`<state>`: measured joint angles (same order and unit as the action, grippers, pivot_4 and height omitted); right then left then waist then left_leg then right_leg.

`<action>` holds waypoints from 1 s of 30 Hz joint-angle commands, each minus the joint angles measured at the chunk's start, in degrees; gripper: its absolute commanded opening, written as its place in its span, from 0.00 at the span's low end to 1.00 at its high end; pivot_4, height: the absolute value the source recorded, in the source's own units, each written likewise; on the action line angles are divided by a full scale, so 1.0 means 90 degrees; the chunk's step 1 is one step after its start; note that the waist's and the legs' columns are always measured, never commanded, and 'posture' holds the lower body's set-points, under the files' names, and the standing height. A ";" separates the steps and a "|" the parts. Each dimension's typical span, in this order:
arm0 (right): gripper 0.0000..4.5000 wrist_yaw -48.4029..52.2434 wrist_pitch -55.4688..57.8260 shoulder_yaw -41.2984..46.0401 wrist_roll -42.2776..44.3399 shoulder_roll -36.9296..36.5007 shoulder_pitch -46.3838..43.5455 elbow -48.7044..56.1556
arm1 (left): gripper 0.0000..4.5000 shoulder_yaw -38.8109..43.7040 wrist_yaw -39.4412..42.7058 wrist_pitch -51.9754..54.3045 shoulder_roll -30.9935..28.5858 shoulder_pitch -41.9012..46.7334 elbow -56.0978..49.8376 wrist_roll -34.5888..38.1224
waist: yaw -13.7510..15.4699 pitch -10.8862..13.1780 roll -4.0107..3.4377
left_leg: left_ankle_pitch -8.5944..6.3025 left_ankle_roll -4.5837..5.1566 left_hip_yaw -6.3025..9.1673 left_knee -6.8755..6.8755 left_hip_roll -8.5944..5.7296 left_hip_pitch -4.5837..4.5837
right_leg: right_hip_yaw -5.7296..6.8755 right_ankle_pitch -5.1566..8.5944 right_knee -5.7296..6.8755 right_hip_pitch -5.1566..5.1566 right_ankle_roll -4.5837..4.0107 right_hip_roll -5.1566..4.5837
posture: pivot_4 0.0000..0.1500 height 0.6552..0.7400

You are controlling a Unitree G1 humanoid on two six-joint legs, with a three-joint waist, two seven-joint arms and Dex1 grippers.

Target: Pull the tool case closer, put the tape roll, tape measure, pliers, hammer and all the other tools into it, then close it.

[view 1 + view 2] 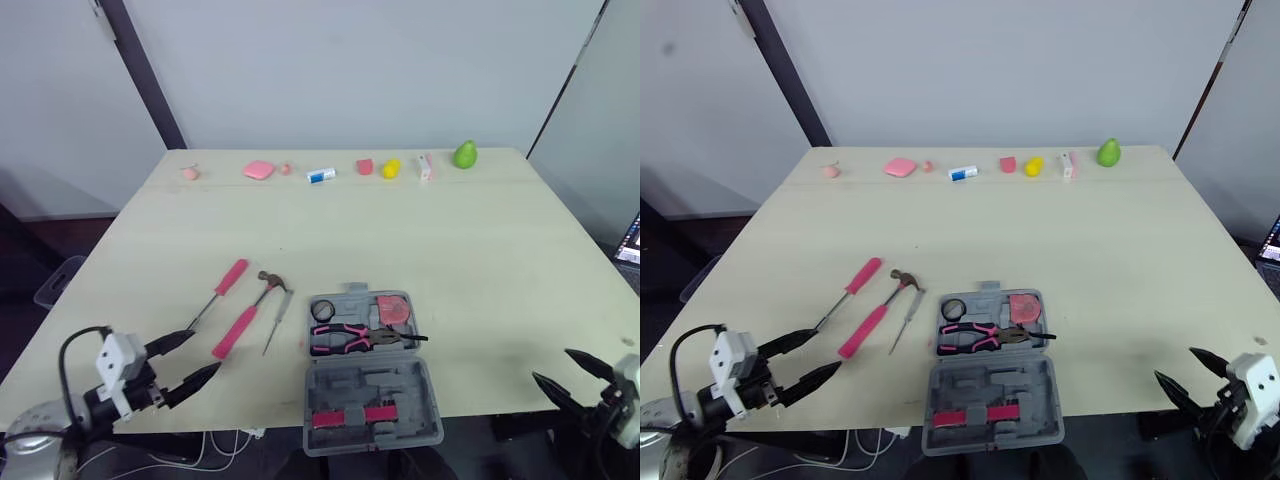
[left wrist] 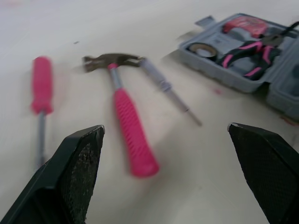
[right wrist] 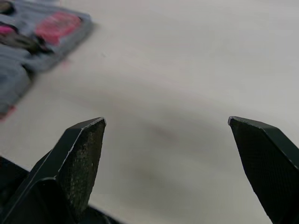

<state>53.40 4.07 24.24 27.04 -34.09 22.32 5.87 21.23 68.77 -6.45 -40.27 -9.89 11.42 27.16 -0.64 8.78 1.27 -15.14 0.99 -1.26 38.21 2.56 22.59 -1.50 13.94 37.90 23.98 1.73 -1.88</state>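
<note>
Inspection note for you, operator, L to R.

1. Left gripper (image 1: 203, 352): fingers spread wide, holding nothing. It hovers over the near-left corner of the table (image 1: 480, 260), tips pointing toward the loose tools.
2. Pink screwdriver (image 1: 222, 288): flat on the table just beyond that gripper, outside the case, handle toward the far side.
3. Hammer (image 1: 245, 320): just right of the screwdriver, also outside the case. Pink grip lies nearer you, head at the far end.
4. Thin grey tool (image 1: 278, 318): beside the hammer, its top end close to the hammer head. Type can't be told.
5. Tool case (image 1: 365, 400): grey, lying open at the near edge, approx. centre, right of the loose tools. The far half holds the tape roll (image 1: 323, 310) at left, the pliers (image 1: 360, 338) across the near part and the tape measure (image 1: 394, 308) at right. The near half carries a pink-and-black item (image 1: 350, 415), not identifiable.
6. Right gripper (image 1: 552, 365): fingers spread wide, nothing held. It sits at the near-right edge, well apart from the case.
7. Far edge: row of small objects (image 1: 321, 175), pink, white and yellow, ending with a green object (image 1: 465, 154) at right. All are well apart from the tools.
</note>
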 commanded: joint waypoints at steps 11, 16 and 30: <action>0.98 0.0511 0.0843 -0.1637 -0.0286 -0.0740 -0.1628 0.0510 | 1.00 -0.0999 -0.0129 0.1714 -0.0437 0.0428 -0.1768 0.0032 | -0.0003 0.0002 -0.0001 | 0.0000 0.0001 0.0005 0.0003 -0.0025 0.0002 | 0.0000 -0.0004 0.0000 -0.0002 -0.0001 0.0008 | 1.00 1.00; 0.57 0.0749 0.0796 -0.2388 -0.0747 -0.0806 -0.2419 0.0130 | 0.81 -0.1562 0.0164 0.1456 -0.0562 0.1030 -0.1203 -0.0472 | 0.0002 0.0003 -0.0001 | 0.0001 0.0001 0.0009 0.0008 -0.0026 0.0002 | 0.0001 -0.0009 0.0001 -0.0004 0.0007 0.0015 | 1.00 1.00; 0.00 0.0943 0.0238 -0.4028 -0.2300 -0.0557 -0.3764 -0.1283 | 0.01 -0.2521 0.0537 0.1626 -0.0593 0.1810 -0.0446 -0.1133 | -0.0002 0.0005 -0.0001 | 0.0001 0.0001 0.0014 0.0012 -0.0026 0.0007 | 0.0003 -0.0017 0.0004 -0.0003 0.0017 0.0019 | 1.00 1.00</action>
<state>61.94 7.19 -12.03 6.72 -38.97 -11.11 -6.00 -1.10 73.09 8.11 -45.05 6.07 7.76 17.38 -0.65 8.82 1.26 -15.13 1.00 -1.16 38.32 2.32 22.67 -1.48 13.78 37.93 23.96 1.89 -1.71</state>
